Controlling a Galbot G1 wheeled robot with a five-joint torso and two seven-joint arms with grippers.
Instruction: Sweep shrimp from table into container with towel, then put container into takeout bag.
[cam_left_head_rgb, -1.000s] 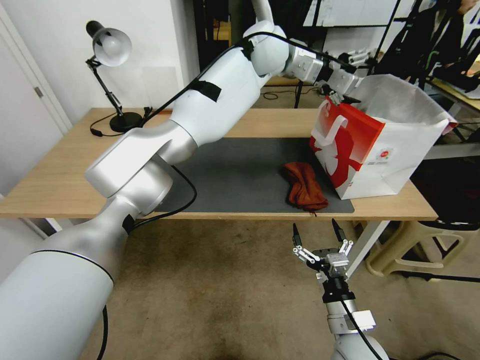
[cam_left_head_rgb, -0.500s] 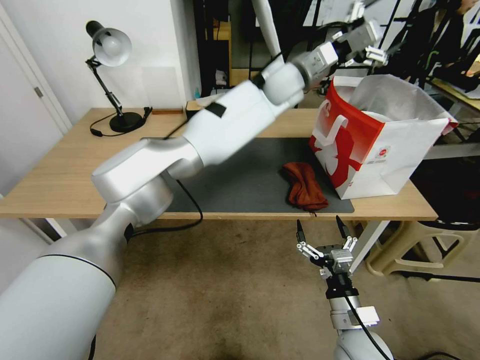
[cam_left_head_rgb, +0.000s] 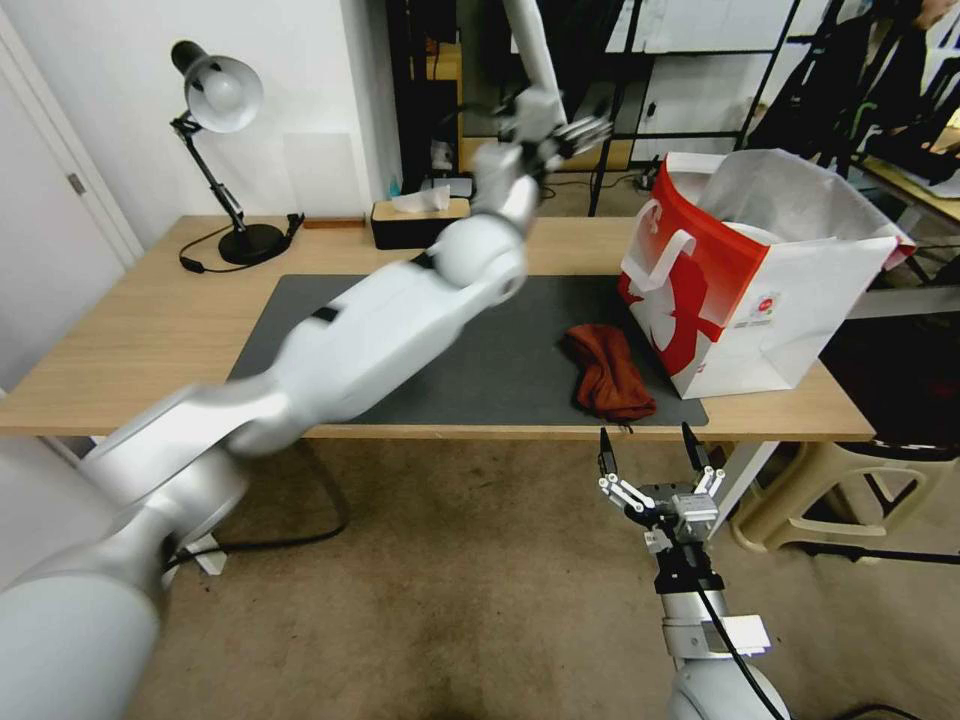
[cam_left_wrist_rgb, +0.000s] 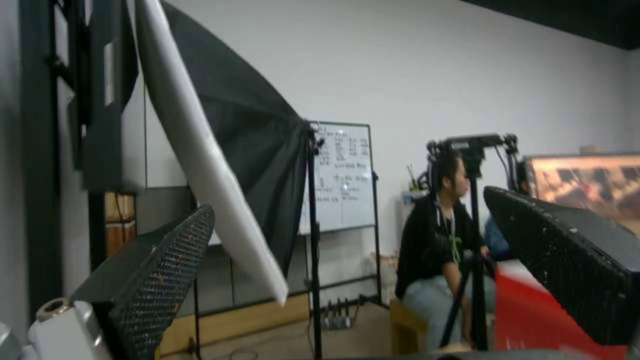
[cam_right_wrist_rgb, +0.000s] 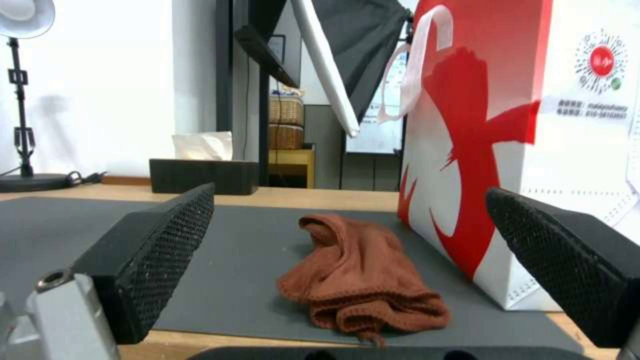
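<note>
Two black fingers of the right gripper (cam_left_head_rgb: 652, 450) stand wide apart and empty, just off the table's (cam_left_head_rgb: 120, 370) near edge. Past them the towel (cam_left_head_rgb: 610, 372) lies bunched on the grey mat's (cam_left_head_rgb: 300, 310) near right part, just beside the takeout bag (cam_left_head_rgb: 745, 290). Farther off, the left gripper (cam_left_head_rgb: 580, 130) hangs high above the table's far edge, spread, holding nothing.

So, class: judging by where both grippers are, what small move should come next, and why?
Probably bring the left gripper down and park it: it is open and empty above the table, no shrimp on the mat, and the right gripper hangs open just off the near edge.
</note>
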